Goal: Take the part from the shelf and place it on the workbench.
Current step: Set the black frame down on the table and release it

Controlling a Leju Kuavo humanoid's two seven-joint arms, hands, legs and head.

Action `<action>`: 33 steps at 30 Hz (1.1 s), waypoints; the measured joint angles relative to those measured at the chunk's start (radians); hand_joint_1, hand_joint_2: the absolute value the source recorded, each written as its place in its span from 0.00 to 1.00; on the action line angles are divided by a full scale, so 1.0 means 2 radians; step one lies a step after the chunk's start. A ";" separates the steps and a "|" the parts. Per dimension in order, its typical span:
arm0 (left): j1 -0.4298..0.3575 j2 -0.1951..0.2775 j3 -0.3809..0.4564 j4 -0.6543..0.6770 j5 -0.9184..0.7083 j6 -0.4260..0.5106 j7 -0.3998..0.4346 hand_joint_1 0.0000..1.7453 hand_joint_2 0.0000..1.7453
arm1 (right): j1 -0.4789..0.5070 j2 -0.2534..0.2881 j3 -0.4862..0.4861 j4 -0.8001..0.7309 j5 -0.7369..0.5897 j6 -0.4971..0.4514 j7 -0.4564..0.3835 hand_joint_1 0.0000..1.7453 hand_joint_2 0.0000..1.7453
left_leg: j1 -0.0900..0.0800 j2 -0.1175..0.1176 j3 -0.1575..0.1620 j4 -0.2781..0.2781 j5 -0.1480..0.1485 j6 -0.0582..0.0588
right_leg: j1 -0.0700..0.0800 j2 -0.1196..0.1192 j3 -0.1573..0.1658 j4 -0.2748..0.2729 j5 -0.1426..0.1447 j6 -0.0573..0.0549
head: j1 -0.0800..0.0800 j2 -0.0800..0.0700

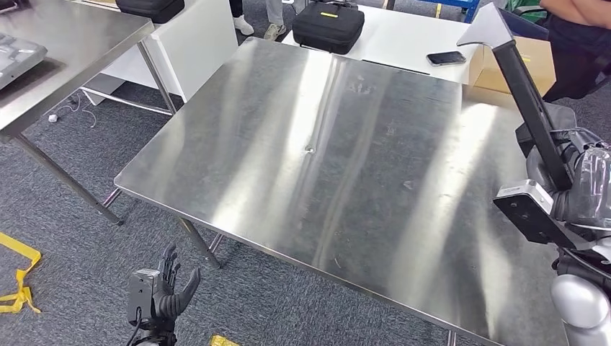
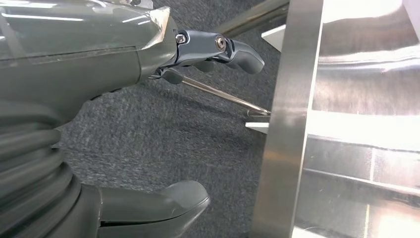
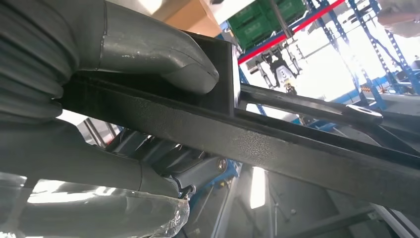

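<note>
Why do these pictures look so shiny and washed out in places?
Head view: ceiling light streaks in pale bands across the steel workbench. Left wrist view: its edge glares white at the frame's side. Right wrist view: the bright hall behind the black part is blown out, leaving the part dark.

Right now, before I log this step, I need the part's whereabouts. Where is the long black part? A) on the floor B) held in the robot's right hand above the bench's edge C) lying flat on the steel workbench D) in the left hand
B: the right hand grips the black part, raised off the workbench.
</note>
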 joint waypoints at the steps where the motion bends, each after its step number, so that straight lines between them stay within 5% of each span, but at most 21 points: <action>1: -0.002 0.000 0.000 0.001 0.000 0.000 0.000 0.00 1.00 | 0.002 0.000 -0.001 -0.001 0.001 0.000 0.000 1.00 1.00 | -0.003 0.001 0.010 -0.025 0.010 0.003 | 0.001 0.000 0.001 0.000 -0.001 0.001 | 0.000 0.000; 5: -0.006 -0.001 0.000 0.006 0.002 -0.004 0.001 0.00 1.00 | 0.012 0.000 -0.007 -0.004 0.002 -0.001 0.000 1.00 1.00 | -0.008 -0.001 0.020 -0.045 0.015 -0.010 | 0.005 0.000 0.000 0.000 -0.004 0.003 | 0.001 0.000; 14: -0.008 -0.002 0.000 0.014 0.007 -0.008 0.001 0.00 1.00 | 0.015 0.001 -0.010 -0.009 0.003 -0.001 -0.001 1.00 1.00 | -0.011 -0.003 0.020 -0.045 0.014 -0.001 | 0.004 -0.002 0.005 -0.008 -0.002 0.007 | 0.001 0.000; 33: -0.009 -0.002 0.001 0.023 0.017 -0.017 0.000 0.00 1.00 | 0.039 0.001 -0.033 -0.018 -0.001 -0.002 -0.005 1.00 1.00 | -0.010 -0.003 0.020 -0.045 0.014 0.000 | 0.004 -0.002 0.005 -0.009 -0.001 0.008 | 0.001 0.000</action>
